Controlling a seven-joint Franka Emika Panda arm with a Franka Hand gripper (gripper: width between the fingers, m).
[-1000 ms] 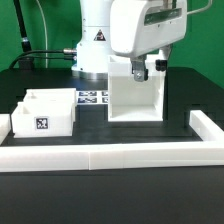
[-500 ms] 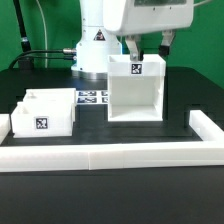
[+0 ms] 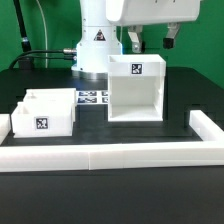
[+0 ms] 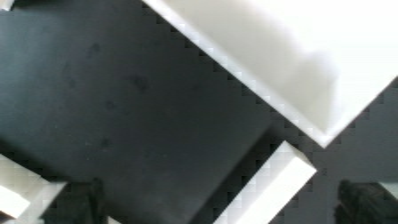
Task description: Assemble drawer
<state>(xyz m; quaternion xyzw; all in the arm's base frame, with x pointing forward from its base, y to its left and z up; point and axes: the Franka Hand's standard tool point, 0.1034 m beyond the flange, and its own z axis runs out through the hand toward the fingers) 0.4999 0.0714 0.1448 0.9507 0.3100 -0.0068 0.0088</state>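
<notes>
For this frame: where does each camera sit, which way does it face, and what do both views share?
Exterior view: off the arm, facing the robot base across the border wall, slightly downward; sees the housing, trays, and the open gripper above the housing.
Wrist view: on the wrist, looking down at the black table; what look like its fingers show blurred.
Shared: the table and, probably, the white housing.

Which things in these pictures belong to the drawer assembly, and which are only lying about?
For the job:
drawer housing
small trays, on the exterior view's left
open claw, above the housing

Only lying about:
marker board
white border wall
black table
</notes>
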